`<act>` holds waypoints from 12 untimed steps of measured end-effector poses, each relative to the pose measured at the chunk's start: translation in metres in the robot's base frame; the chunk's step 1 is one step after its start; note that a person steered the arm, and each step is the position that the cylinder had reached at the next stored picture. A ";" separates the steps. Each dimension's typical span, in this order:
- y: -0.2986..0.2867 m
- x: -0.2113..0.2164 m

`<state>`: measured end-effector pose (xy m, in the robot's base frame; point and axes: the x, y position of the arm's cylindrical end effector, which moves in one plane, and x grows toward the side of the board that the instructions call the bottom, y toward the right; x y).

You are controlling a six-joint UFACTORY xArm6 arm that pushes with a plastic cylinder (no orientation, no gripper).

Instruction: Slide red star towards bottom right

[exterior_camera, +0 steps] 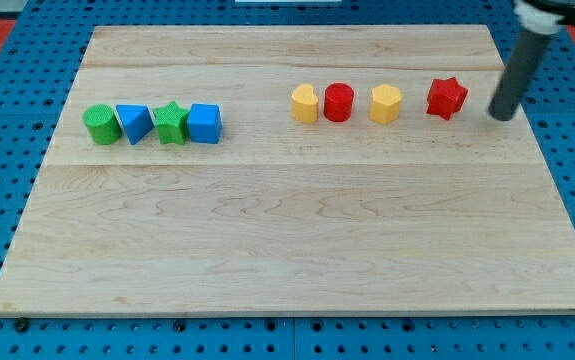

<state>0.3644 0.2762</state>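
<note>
Red star (446,97): sits near the counter's (287,260) upper right, last in a row of four, apart from its neighbours.
My tip (503,116): just beside the red star on the view's right and a touch lower, a small gap between them, not touching.
Gripper: none fitted; the arm ends in a plain dark rod, so there is nothing to open or close.
Key relation: the tip stands on the very side the star should travel to. A push from here would send it leftward, the wrong way.
Likely need: bring the tip round to the star's upper-left face, then push diagonally down and right.
Nearest neighbour: the yellow block (385,103) lies left of the star, then a red cylinder (338,102); circling round the top looks safest.
Path beyond the star: bare wood toward the lower right corner.
</note>
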 end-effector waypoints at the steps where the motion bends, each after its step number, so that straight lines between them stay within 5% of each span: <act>1: -0.004 -0.042; 2: -0.049 -0.050; 3: -0.079 -0.002; 5: -0.078 -0.029; 6: -0.134 -0.007; 8: -0.114 0.100; 10: -0.162 0.127; 11: -0.119 0.173; 12: -0.136 0.145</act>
<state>0.5092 0.1401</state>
